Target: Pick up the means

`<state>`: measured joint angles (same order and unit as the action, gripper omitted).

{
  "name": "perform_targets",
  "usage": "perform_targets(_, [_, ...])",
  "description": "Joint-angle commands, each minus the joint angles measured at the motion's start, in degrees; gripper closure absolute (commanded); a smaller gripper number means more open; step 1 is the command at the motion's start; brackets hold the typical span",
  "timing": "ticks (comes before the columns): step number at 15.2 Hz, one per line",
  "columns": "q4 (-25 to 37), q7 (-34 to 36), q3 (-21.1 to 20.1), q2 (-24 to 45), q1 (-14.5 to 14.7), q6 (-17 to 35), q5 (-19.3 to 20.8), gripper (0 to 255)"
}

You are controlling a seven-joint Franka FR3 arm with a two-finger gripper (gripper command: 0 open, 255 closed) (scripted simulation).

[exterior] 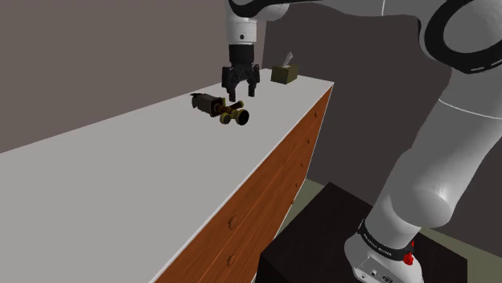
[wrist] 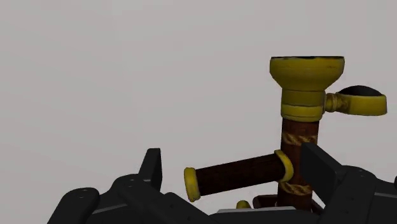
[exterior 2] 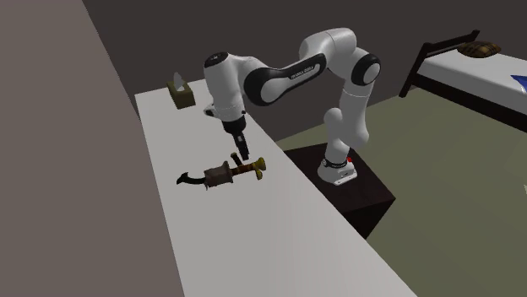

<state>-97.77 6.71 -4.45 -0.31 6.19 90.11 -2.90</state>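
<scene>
Black tool (exterior: 240,92) with its fingers spread, hanging over a brown-and-yellow, flared-end device (exterior: 222,108). The device lies flat on the white tabletop (exterior: 113,177), near the olive tissue box (exterior: 284,74) but apart from it. In the wrist view the device's brown shaft lies between the fingers; one finger (wrist: 153,168) stands clear of it.
</scene>
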Motion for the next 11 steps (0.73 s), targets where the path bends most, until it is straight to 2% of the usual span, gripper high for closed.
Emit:
perform_targets(1, [6.26, 0.04, -0.74, 4.99, 0.74, -1.04, 0.84, 0])
perform_targets(7, [26.71, 0.08, -2.49, 19.63, 3.65, -6.37, 3.95, 0])
perform_targets(11, [22.27, -0.01, -2.43, 18.74, 3.53, -2.82, 3.84, 0])
